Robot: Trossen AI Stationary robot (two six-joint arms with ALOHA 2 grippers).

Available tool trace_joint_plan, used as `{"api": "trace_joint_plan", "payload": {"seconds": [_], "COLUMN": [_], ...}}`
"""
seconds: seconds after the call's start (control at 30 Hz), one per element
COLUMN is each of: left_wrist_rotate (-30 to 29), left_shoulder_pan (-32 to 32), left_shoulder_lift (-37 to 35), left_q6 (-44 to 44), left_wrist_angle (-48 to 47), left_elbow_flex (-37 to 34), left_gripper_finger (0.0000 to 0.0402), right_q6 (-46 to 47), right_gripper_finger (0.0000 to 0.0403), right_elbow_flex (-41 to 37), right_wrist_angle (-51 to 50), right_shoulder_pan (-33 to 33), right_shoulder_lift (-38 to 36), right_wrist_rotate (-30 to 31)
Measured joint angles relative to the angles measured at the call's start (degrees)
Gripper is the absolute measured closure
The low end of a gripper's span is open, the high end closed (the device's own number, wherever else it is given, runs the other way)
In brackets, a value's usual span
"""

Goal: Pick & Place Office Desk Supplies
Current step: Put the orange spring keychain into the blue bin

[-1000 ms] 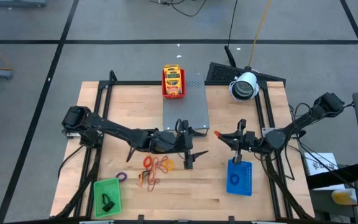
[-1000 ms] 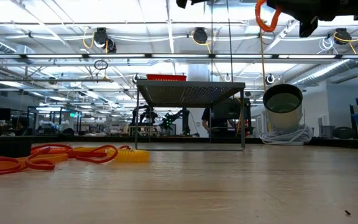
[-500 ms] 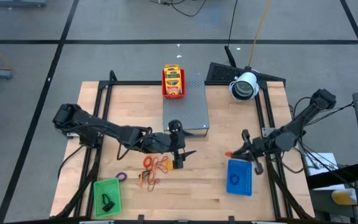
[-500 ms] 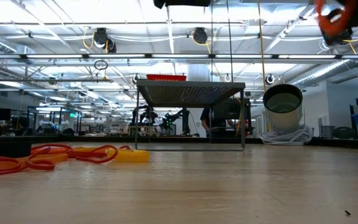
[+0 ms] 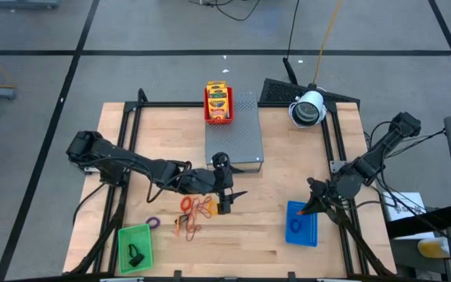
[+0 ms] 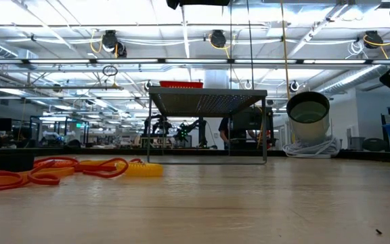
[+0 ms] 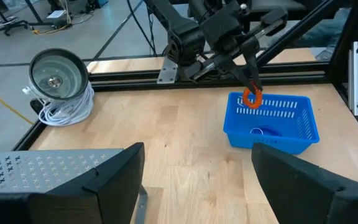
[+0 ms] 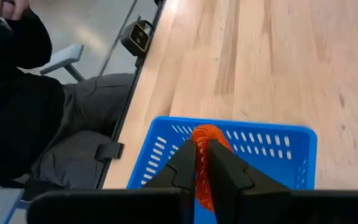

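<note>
My right gripper [image 5: 309, 208] is shut on an orange rubber band [image 7: 251, 98] above the blue mesh tray [image 5: 302, 224], which holds a blue band [image 7: 263, 132]. My left gripper [image 5: 227, 199] hangs open over the table's middle, beside a pile of orange and red rubber bands [image 5: 197, 208] that lies flat on the wood. A purple band [image 5: 153, 222] lies near the green tray [image 5: 135, 247], which holds a dark clip [image 5: 135, 253]. Yellow-and-green crayon packets [image 5: 218, 100] stand in the red tray on the grey perforated box [image 5: 234, 133]. My right gripper pinches the orange rubber band's loop [image 8: 205, 138] between its two fingertips [image 8: 222, 165]. The fingers slant down from the table's right side. The band hangs slack below them at the blue tray's rim [image 7: 272, 99]; whether it touches the tray I cannot tell.
A round lamp with a coiled white cable [image 5: 308, 108] sits at the far right. Black frame rails [image 5: 331, 149] run along the table's sides. A seated person [image 8: 17, 112] shows beyond the table's edge in the right wrist view. Bare wood [image 5: 265, 219] lies between the two grippers.
My right gripper has carried the orange band toward the table's near right and down to the blue tray, turning and tipping downward as it went. My left gripper shifted slightly left early on, then kept still, open.
</note>
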Motion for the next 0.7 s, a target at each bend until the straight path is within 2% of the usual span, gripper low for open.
{"api": "trace_joint_plan", "payload": {"seconds": [0.27, 0.7], "left_wrist_rotate": [-0.02, -0.02], "left_shoulder_pan": [0.16, 0.11], "left_shoulder_lift": [0.0, 0.04], "left_q6": [0.26, 0.3], "left_wrist_angle": [-0.01, -0.04], "left_elbow_flex": [0.0, 0.0], "left_gripper_finger": [0.01, 0.0102], "right_q6": [1.5, 3.86], "right_gripper_finger": [0.036, 0.035], "right_elbow_flex": [0.0, 0.0], "right_wrist_angle": [-1.16, -1.0], "right_shoulder_pan": [0.0, 0.0], "right_shoulder_lift": [0.0, 0.0], "right_wrist_rotate": [-0.11, -0.14]}}
